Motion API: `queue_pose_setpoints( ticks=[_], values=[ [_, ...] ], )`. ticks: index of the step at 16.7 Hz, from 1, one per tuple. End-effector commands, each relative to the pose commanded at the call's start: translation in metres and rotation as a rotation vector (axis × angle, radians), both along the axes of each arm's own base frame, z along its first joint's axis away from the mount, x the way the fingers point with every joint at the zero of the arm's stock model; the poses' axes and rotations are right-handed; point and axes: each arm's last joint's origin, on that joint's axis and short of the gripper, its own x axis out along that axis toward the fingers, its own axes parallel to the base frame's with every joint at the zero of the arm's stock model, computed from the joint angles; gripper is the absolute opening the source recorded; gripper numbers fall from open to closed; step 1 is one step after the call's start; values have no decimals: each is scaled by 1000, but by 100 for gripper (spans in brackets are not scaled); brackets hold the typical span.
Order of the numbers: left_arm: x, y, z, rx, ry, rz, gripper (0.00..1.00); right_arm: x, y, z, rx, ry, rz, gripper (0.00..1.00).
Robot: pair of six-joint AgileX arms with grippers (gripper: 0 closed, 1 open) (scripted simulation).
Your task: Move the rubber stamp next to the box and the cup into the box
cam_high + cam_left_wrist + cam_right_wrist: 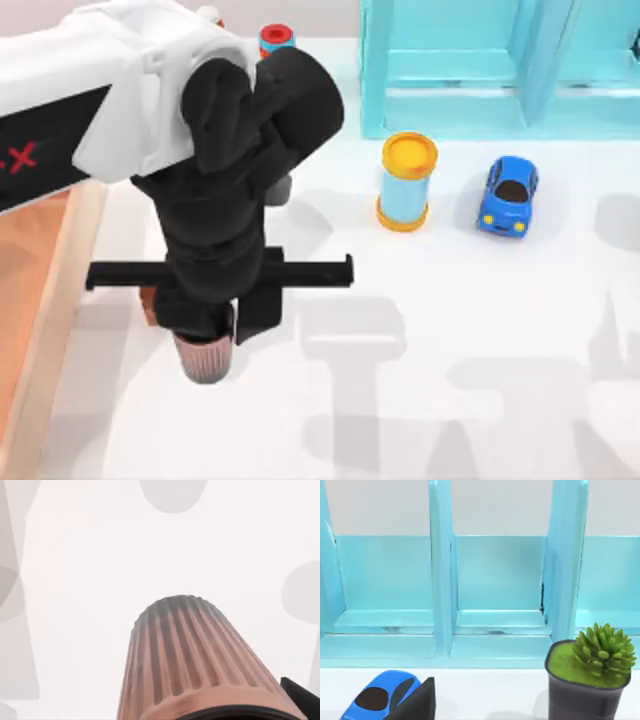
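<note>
In the top view, the left gripper (212, 335) sits left of centre, its jaws closed on the cup (205, 360), just right of the box (55, 300) at the left edge. A reddish-brown block, perhaps the rubber stamp (148, 303), peeks beside the gripper.

In the left wrist view, the cup (195, 665) fills the lower centre above the white table (75, 580).

In the right wrist view, the turquoise shelf (495, 580) spans the frame, a blue toy car (377, 697) at lower left and a potted plant (590, 675) at lower right. Whether the right gripper's jaws are open or closed, I cannot tell.

one cup (205, 358), one box (50, 300), one blue toy car (508, 194), one potted plant (590, 677)
</note>
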Motion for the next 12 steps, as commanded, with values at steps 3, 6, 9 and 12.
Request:
queue_pose_setpoints(
  ticks=[3,6,9,12],
  values=[
    [0,2,2,0,0,0,0,0,0,0,0,0,0,100],
    [1,4,2,1,3,-6,0,0,0,0,0,0,0,100],
    [12,29,1,-3,18,-8,0,0,0,0,0,0,0,100],
    [29,79,3,-16,26,-6,0,0,0,0,0,0,0,100]
  ],
)
